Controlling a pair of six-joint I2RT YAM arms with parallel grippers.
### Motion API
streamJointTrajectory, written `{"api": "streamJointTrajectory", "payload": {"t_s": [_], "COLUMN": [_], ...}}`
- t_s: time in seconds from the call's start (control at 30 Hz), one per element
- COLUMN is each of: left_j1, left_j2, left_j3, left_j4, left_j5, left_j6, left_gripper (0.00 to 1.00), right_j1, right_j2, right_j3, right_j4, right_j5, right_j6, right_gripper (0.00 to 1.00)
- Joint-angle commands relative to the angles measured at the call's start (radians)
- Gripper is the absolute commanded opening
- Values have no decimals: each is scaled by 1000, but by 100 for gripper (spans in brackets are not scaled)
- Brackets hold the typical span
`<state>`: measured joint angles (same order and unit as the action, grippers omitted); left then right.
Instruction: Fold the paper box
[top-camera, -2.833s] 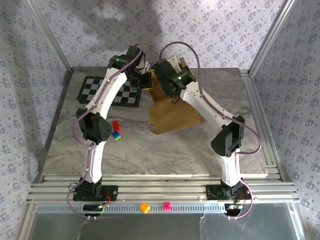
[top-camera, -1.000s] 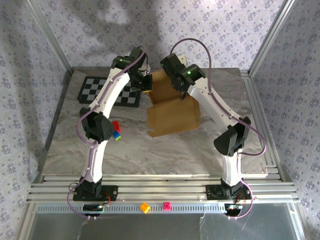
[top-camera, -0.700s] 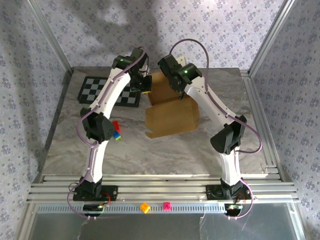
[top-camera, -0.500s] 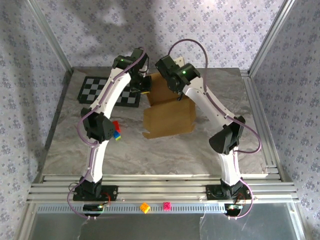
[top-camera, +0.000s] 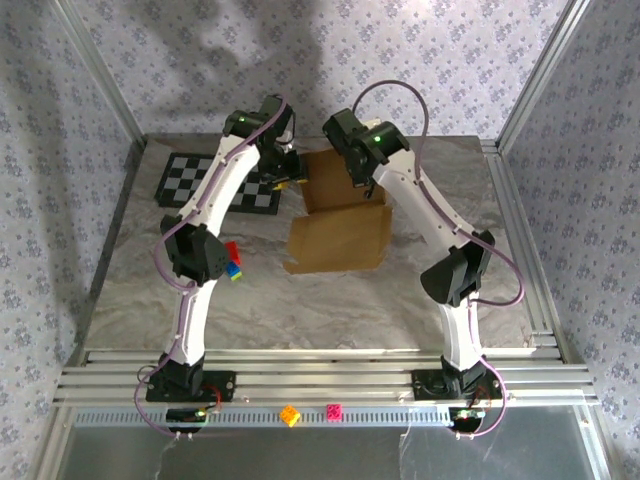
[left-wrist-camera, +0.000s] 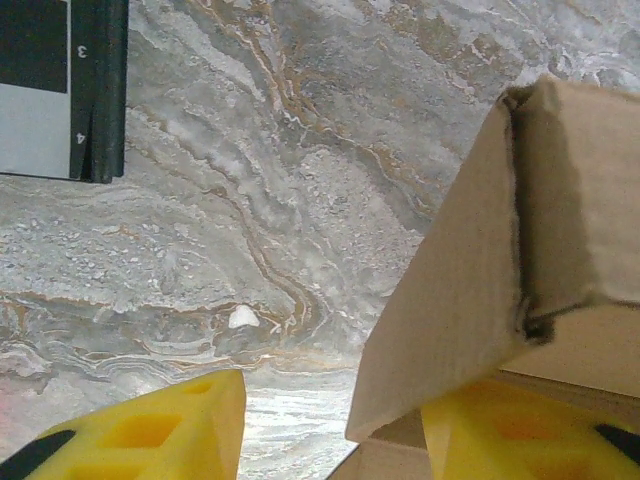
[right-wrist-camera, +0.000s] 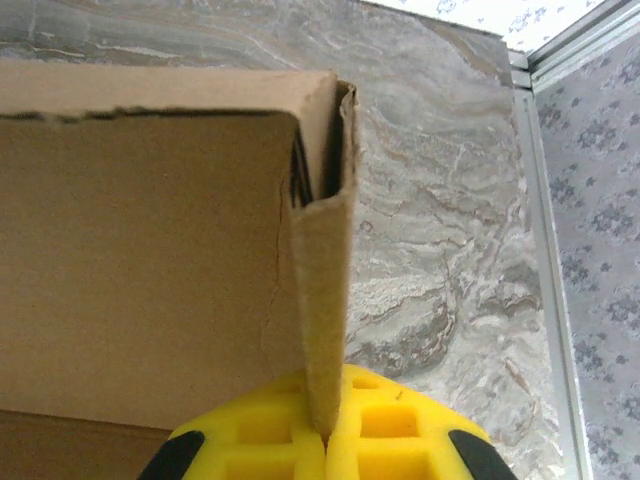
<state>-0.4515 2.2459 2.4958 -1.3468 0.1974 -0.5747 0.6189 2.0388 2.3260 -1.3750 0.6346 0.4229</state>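
The tan paper box (top-camera: 335, 240) sits mid-table, its back part (top-camera: 330, 180) raised between the two arms. In the right wrist view my right gripper (right-wrist-camera: 326, 432) is shut on the thin edge of an upright cardboard wall (right-wrist-camera: 325, 300) at the box's corner; in the top view the gripper (top-camera: 367, 188) is at the box's right rear. My left gripper (left-wrist-camera: 330, 430) is open at the box's left rear (top-camera: 291, 176). A slanted cardboard side flap (left-wrist-camera: 450, 300) rests against its right finger (left-wrist-camera: 510, 435), with the left finger (left-wrist-camera: 150, 430) apart over bare table.
A black-and-white checkerboard mat (top-camera: 215, 182) lies at the back left, its corner (left-wrist-camera: 60, 90) in the left wrist view. Small red, blue and green blocks (top-camera: 232, 260) lie beside the left arm. Orange (top-camera: 290, 414) and pink (top-camera: 333, 410) blocks sit on the front rail.
The box has slid left and squared up, its front panel lying lower and flatter. The right gripper has shifted slightly toward the front; the left gripper has stayed at the left rear corner.
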Motion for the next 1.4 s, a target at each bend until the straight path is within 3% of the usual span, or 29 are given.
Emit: {"api": "streamJointTrajectory", "payload": {"t_s": [0.0,0.17,0.27,0.57,0.87,0.93,0.97,1.17,1.37], "left_j1": [8,10,20,24,-75,-100,-112,-177,-213], "left_j2": [-38,-96,-122,-267,-308,-284,-269,-235,-356], "left_j3": [55,51,53,-12,-97,-77,-59,-33,-237], "left_j4": [12,96,111,51,32,35,30,-2,97], "left_j5": [48,31,4,-172,-157,-154,-157,-215,-289], "left_j6": [-29,-59,-117,-372,-564,-556,-550,-469,-316], "left_gripper": [50,51,48,45,56,63,80,80,75], "right_j1": [-15,-58,-123,-391,-397,-387,-380,-344,-327], "right_j2": [24,23,-3,-246,-308,-311,-317,-353,-302], "right_j3": [-7,-30,-97,-620,-765,-792,-808,-933,-948], "right_j4": [-46,-58,-48,303,336,342,344,450,444], "right_j5": [-44,-98,-199,-640,-669,-680,-681,-733,-754], "right_j6": [58,120,237,794,1106,1153,1185,1380,1469], "right_gripper": [0,0,0,0,0,0,0,0,0]}}
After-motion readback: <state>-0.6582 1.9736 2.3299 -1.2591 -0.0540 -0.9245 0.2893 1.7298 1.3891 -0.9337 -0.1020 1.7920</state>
